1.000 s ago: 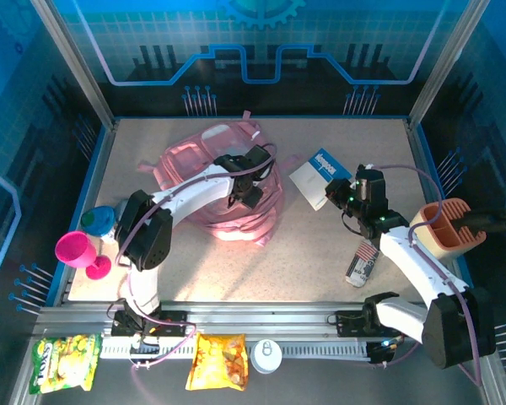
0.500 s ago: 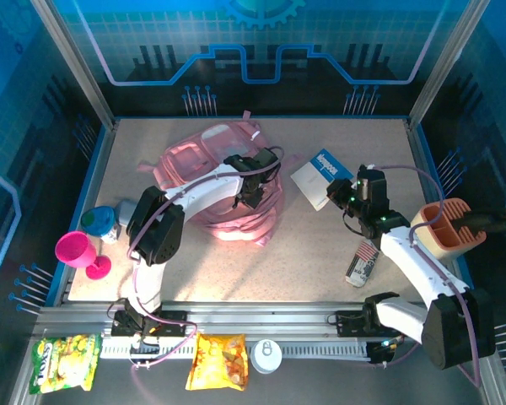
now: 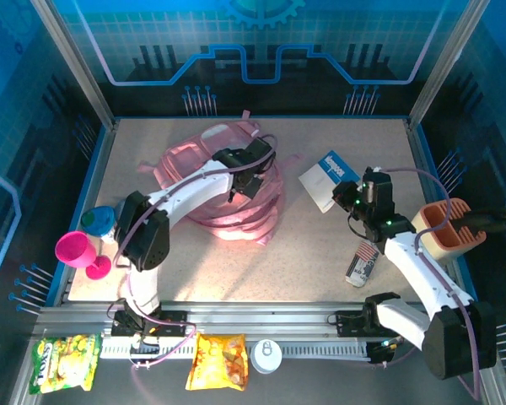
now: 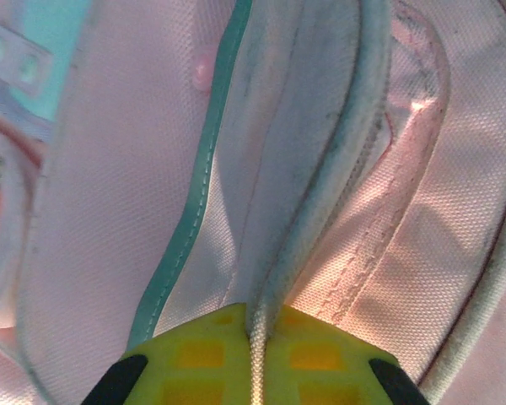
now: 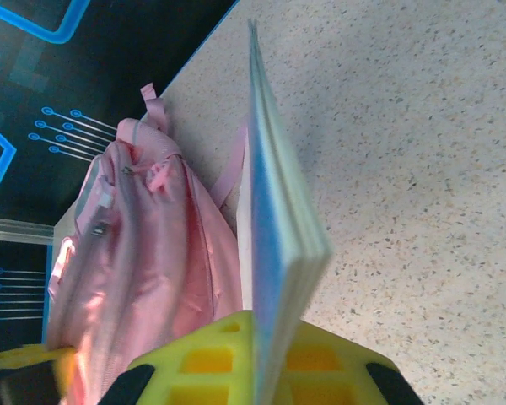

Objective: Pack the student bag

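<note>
Two grips: student bag, blue book.

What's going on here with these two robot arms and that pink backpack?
The arms are packing the large soft pink fabric backpack, which lies on the speckled table. The left pincer is shut on a piped edge of the bag's fabric. The right pincer is shut on a thin blue-and-white book, holding it just right of the bag and apart from it. The book is not yet inside.
</note>
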